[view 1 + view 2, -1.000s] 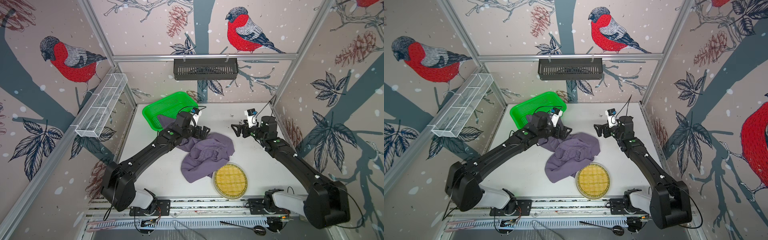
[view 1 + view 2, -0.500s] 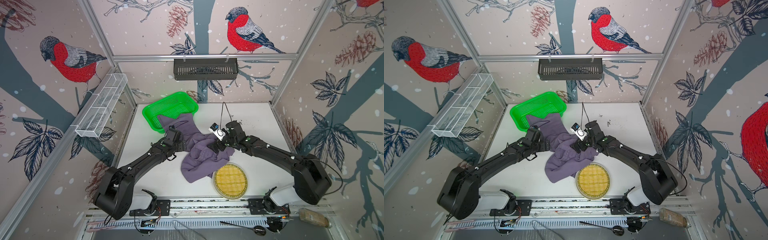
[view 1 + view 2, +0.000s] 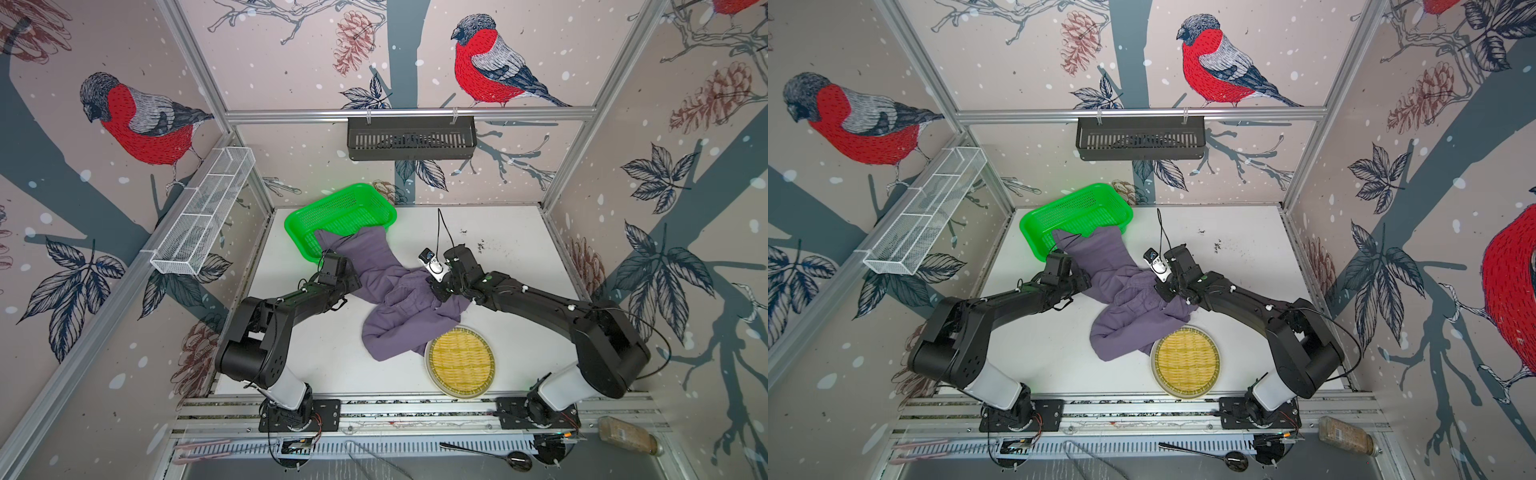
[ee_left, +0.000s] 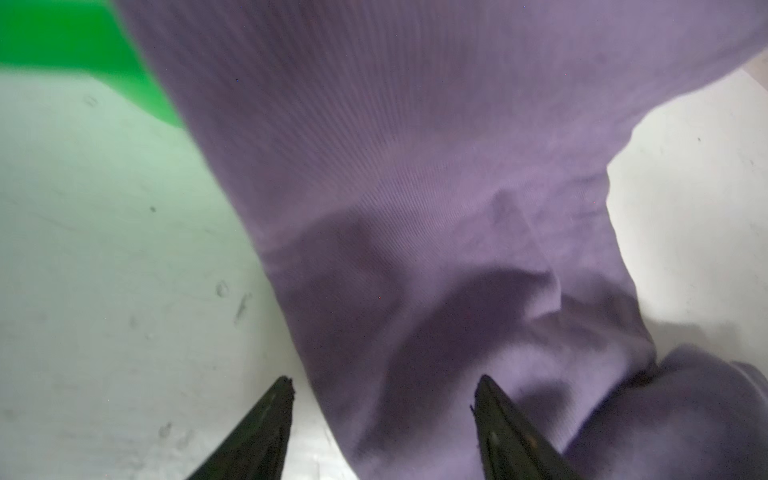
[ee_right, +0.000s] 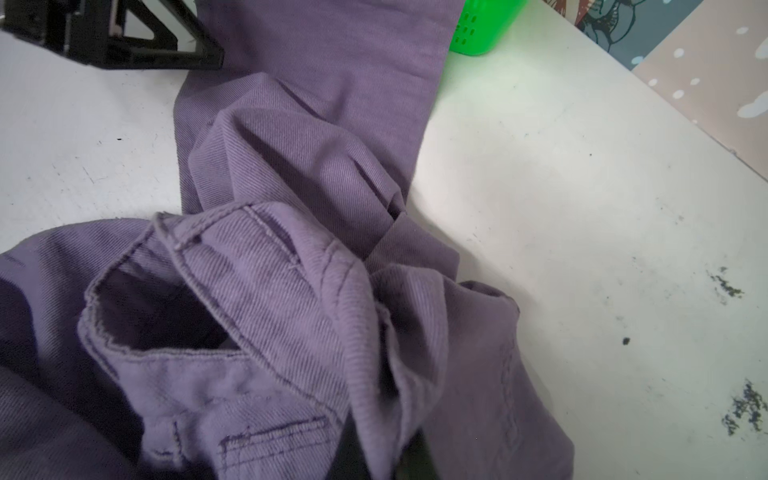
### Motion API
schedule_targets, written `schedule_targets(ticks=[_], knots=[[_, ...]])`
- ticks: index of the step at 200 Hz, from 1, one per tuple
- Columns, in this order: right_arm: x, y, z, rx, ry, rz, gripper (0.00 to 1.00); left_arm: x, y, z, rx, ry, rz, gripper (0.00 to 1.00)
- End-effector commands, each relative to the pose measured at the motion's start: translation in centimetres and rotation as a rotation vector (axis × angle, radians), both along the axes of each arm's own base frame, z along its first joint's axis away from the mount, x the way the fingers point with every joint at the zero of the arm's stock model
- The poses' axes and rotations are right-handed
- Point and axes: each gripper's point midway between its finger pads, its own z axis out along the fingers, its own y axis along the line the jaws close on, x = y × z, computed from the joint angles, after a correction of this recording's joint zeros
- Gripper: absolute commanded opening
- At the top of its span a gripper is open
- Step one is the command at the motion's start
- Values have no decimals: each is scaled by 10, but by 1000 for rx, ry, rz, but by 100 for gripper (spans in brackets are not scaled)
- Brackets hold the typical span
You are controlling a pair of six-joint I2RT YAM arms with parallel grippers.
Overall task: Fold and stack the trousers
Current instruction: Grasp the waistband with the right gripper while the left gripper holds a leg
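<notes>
The purple-grey trousers (image 3: 399, 299) (image 3: 1125, 299) lie crumpled mid-table. One leg runs back onto the green basket (image 3: 291, 224) (image 3: 1034, 216), and the near fold touches the woven plate (image 3: 461, 361). My left gripper (image 3: 355, 284) (image 3: 1086, 282) (image 4: 382, 380) sits low at the leg's left edge. Its jaws are apart, one finger over the bare table and one over the cloth (image 4: 415, 208). My right gripper (image 3: 438, 293) (image 3: 1163, 291) presses into the bunched waistband (image 5: 291, 270). It is shut, a fold is pinched there, and cloth hides its fingers.
A round woven plate (image 3: 1185, 361) lies at the front right. A black slotted basket (image 3: 411, 137) hangs on the back wall and a white wire rack (image 3: 203, 216) on the left wall. The left gripper's body (image 5: 124, 37) shows in the right wrist view.
My right arm swung from the back right to the middle and shut on the waistband. My left gripper came down and leftward from above the trousers to the leg's left edge, its jaws narrowing. One leg now stretches toward the basket.
</notes>
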Motion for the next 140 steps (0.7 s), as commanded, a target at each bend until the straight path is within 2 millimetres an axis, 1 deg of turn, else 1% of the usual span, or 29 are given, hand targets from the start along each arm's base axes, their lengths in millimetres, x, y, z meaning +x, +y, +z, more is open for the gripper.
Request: schedule_targets(ticks=[1,16,19,29,51,79,103,116,140], knots=[[6,-3,10,36,-28,-36,5,16,-9,4,-19,-29,-32,63],[6,-6,11,41,-30,-44,5,17,-5,-7,14,6,-20,63],[7,-6,11,42,-30,-46,5,17,-3,-9,22,13,-15,60],[7,-8,11,44,-30,-51,5,15,3,-15,54,34,3,59],[7,-12,11,45,-29,-55,5,13,17,-18,138,52,35,59],[8,-12,12,56,-30,-57,5,12,34,-14,238,48,76,59],[9,-12,13,62,-31,-55,5,13,51,-18,331,61,110,59],[9,-13,13,66,-28,-53,5,17,49,-20,331,51,99,60],[10,-14,16,80,-27,-51,5,33,34,-9,282,-20,49,60]])
